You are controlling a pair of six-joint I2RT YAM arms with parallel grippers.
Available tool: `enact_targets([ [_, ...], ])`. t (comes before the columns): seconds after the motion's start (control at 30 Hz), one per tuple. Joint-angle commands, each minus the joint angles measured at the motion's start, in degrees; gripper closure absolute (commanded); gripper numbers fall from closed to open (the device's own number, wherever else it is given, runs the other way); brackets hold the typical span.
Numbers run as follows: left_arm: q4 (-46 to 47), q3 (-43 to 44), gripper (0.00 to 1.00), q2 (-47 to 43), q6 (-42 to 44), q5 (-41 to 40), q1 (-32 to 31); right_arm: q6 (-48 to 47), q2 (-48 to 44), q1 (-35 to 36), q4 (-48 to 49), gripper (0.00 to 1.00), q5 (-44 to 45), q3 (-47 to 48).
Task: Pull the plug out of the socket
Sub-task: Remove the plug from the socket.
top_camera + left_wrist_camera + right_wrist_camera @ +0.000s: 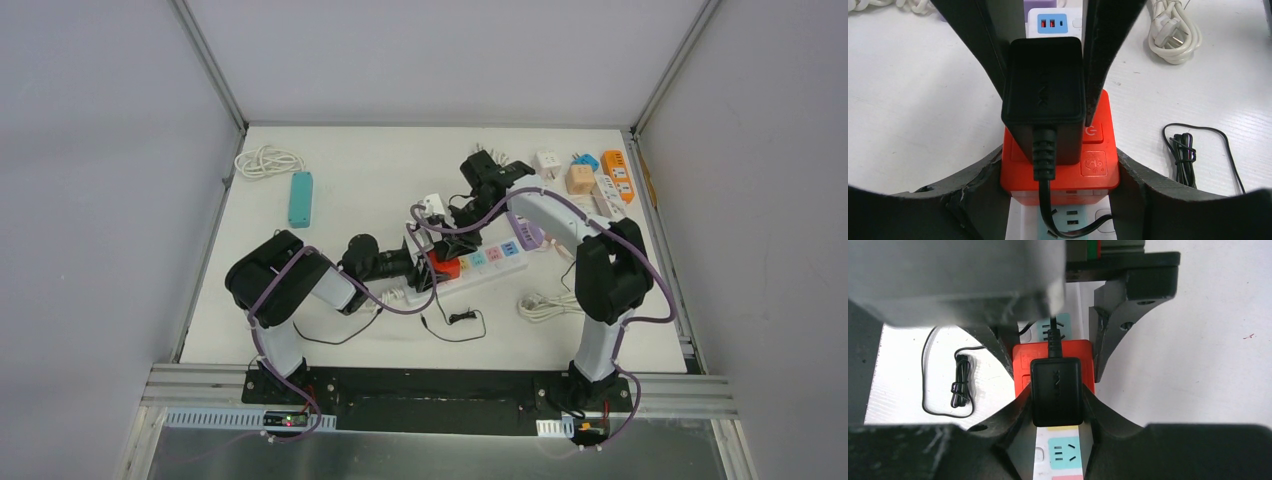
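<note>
Right claw [1056,401] grips black adapter [1056,390] — left claw [1059,165] clamps red socket [1095,165].
Left slipping would let the strip [1063,455] beneath lift.

The plug [1043,80] hides much of the socket [1095,167].

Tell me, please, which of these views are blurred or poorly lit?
Right wrist: black rectangular plug sharp, grey mass upper left badly blurred. Left wrist: crisp; red plastic socket cube vivid, right pincer's dark fingers lack detail. Top external: even, soft light, no harsh shadows.
</note>
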Motion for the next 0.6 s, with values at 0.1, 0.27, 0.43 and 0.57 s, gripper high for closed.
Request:
enact_targets([
  [0.1,-2.6,-1.1,1.0,-1.2,1.1,1.5,0.3,-2.3,-0.5,-3.2,-3.0,1.0,-6.8,-1.7],
  [0.27,-2.7,-0.1,1.0,-0.6,0.2,2.0,0.3,4.5,-1.5,-0.5,2.5,1.0,-7.4,-1.3],
  [0.43,-1.7,0.2,1.0,0.0,-0.5,2.2,0.3,12.3,-1.4,3.8,7.5,1.0,-6.1,0.6],
  [0.57,-1.6,-1.0,1.0,-0.4,0.1,2.0,0.3,11.5,-1.1,3.8,6.9,1.0,-5.6,0.5],
])
